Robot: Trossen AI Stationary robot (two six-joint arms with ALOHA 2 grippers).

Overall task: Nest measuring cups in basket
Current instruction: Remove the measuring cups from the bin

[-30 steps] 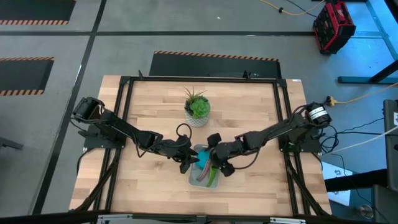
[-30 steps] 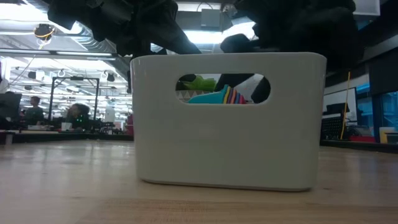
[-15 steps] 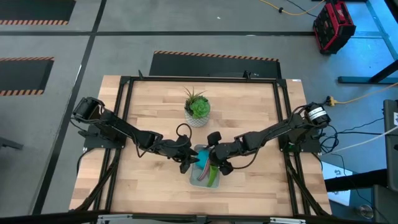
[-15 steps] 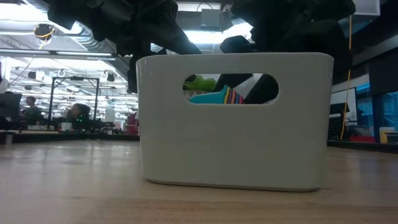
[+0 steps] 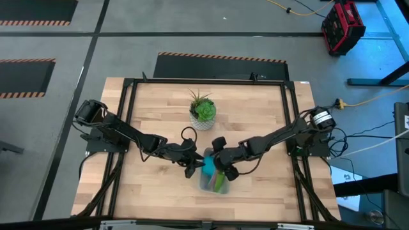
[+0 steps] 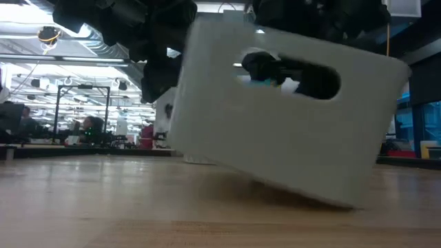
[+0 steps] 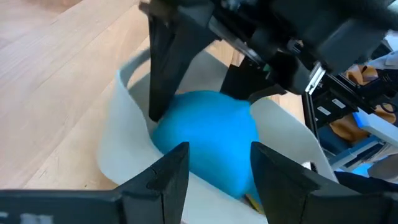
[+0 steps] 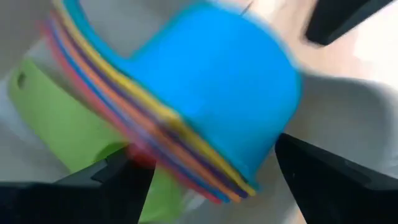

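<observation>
The pale basket [image 5: 206, 186] sits mid-table; in the low view the basket [image 6: 275, 151] is tipped, its left side up and only its lower right edge [image 6: 348, 201] on the wood. Inside lies a nested stack of measuring cups with the blue cup [image 8: 224, 81] outermost, and a green cup [image 8: 62, 118] beside it. My left gripper [image 5: 193, 167] reaches in from the left, its fingers at the basket's rim, short of the blue bowl [image 7: 208, 140]. My right gripper [image 5: 221, 168] reaches in from the right, open, with its fingers on either side of the stack [image 8: 208, 149]. My left gripper [image 7: 217, 152] has the blue cup's rounded bowl [image 7: 199, 158] beyond its two fingers [image 7: 171, 174], coming slanting down from the table's left. The cup lies inside the basket against the wall [image 7: 121, 124]. My right gripper: one finger [image 7: 163, 68] stands between basket wall and cup; whether it touches either I cannot tell.
A white pot with a green plant [image 5: 203, 114] stands behind the basket toward the far edge. Bare wooden table [image 5: 147, 198] lies to the left, right and near side. A dark frame [image 5: 128, 83] borders the table.
The basket has slid a little toward the table's right and then tipped: its left side has lifted off the table while its lower right edge has stayed down. Both grippers have stayed over the basket, the right one lowering slightly.
</observation>
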